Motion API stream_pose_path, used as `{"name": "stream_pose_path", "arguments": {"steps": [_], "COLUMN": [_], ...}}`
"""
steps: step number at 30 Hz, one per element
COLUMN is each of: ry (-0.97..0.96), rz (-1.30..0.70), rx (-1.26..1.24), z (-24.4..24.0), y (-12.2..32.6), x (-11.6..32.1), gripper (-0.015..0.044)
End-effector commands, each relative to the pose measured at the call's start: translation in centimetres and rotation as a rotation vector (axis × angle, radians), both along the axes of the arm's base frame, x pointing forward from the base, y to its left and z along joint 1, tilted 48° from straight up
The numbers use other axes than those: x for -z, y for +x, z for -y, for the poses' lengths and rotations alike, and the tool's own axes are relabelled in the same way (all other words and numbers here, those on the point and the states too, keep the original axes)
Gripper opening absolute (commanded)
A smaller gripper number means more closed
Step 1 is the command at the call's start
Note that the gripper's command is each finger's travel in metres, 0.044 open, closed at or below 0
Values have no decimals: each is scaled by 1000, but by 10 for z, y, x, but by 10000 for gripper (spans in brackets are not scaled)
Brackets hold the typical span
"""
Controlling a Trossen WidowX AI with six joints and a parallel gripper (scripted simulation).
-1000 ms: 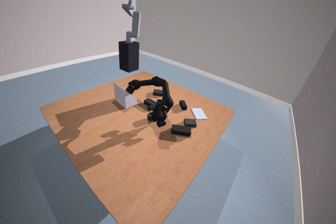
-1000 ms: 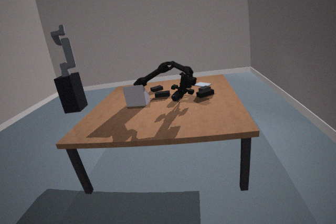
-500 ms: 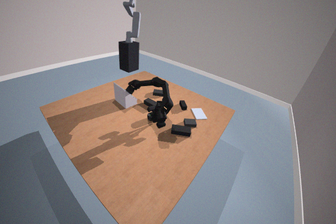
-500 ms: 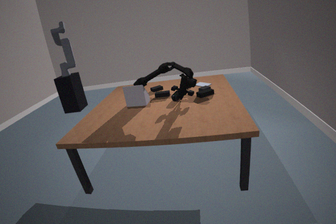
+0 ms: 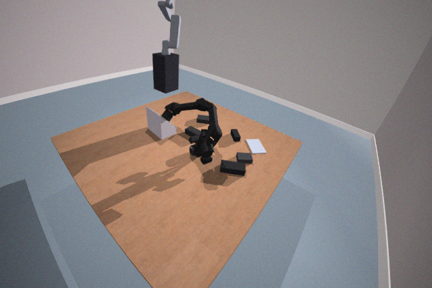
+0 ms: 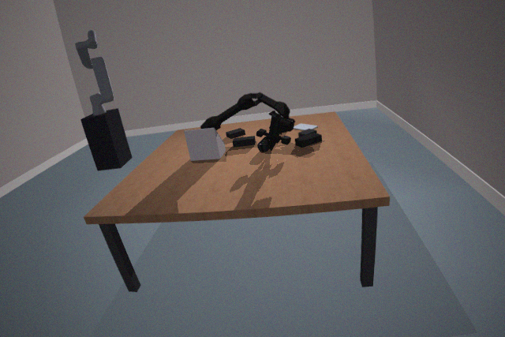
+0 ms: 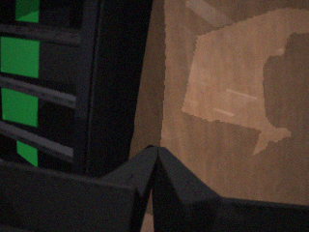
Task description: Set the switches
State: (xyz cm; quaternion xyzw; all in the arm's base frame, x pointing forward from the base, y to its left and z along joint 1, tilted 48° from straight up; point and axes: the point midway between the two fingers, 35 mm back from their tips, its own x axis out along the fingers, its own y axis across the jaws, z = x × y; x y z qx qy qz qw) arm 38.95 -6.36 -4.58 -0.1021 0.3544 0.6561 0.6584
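The dark grey controller unit fills the left of the wrist view, its switch side facing the camera. Several green switch ends show between dark ridges; the middle green patches look wider than those above and below. The rest of the row is cut off by the frame or covered by the fingers, and no label shows. My gripper is shut and empty, its tips overlapping the view beside the unit's long side; whether they touch it I cannot tell. In the top view the arm hides most of the unit.
Dark modules lie to the right of the arm in the top view, near a white flat panel. More dark modules lie nearer the arm's base, beside a white upright block.
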Motion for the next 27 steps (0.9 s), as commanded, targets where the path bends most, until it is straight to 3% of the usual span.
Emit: {"name": "stream_pose_path", "arguments": {"steps": [1,27], "ry": [1,1], "rz": [1,0], "rx": [2,2], "z": [-1,-8], "y": [-1,-20], "x": [-1,-4], "gripper": [0,0]}}
